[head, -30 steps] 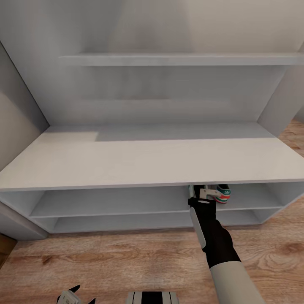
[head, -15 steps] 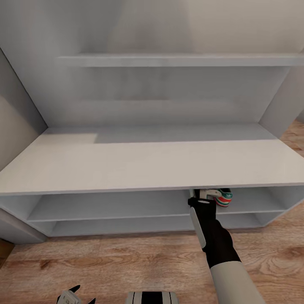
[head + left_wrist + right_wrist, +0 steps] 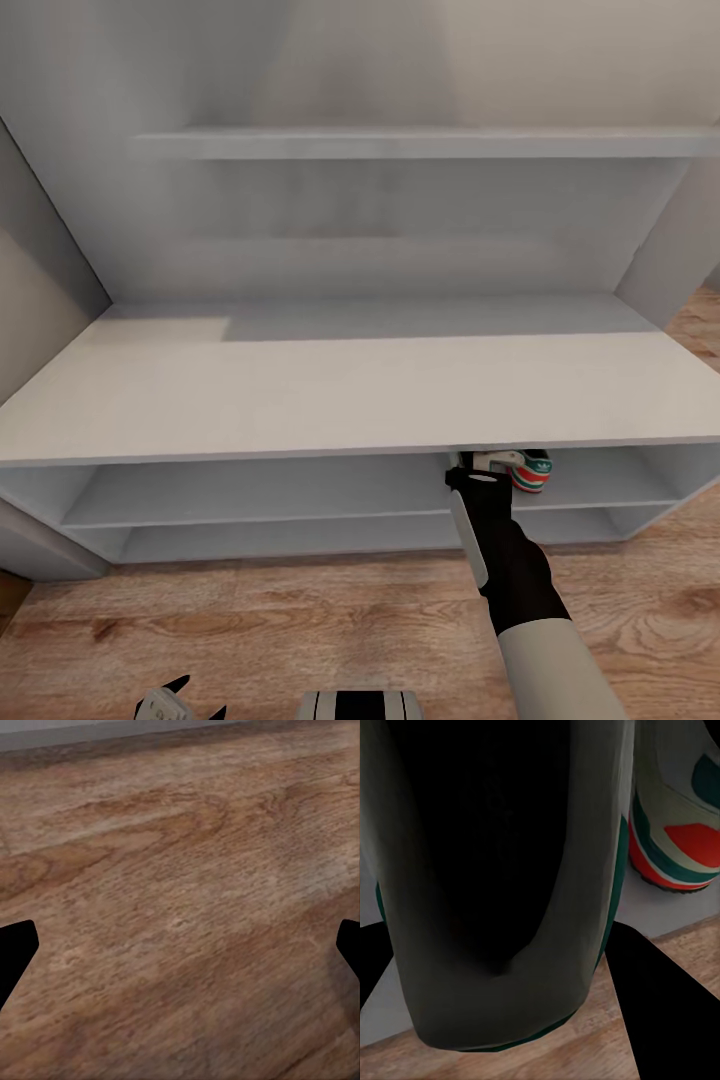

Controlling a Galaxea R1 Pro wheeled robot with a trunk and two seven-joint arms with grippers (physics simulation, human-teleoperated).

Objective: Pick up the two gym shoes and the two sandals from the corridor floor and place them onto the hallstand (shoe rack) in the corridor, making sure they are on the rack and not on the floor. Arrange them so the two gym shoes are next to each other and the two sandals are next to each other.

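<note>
So the biggest thing in the head view is the hallstand (image 3: 360, 390), a light-grey unit with a wide bench top, two low open shelves under it and a long shelf higher up against the back. The bench top and the upper shelf have nothing on them as far as I can see. Below and in front of it runs the corridor floor (image 3: 300, 620), light brown wood planks with plenty of grain.

The right arm reaches forward from the lower right and goes in under the front edge of the bench top, at the upper of the two low shelves. The right claw (image 3: 478, 462) sits right at that shelf opening, mostly hidden by the bench edge. In the right wrist view its two dark fingers (image 3: 660, 1012) sit either side of a gym shoe (image 3: 495, 885), looking straight down into its dark opening, so it's clamped on that one. Just beside it on the grey shelf stands a second gym shoe (image 3: 679, 832), white with green stripe and a red-orange patch; its heel also peeks out in the head view (image 3: 530, 470).

The left claw (image 3: 180, 700) hangs low over the floor, and in the left wrist view its fingertips (image 3: 15, 952) are spread wide with bare planks between them.
</note>
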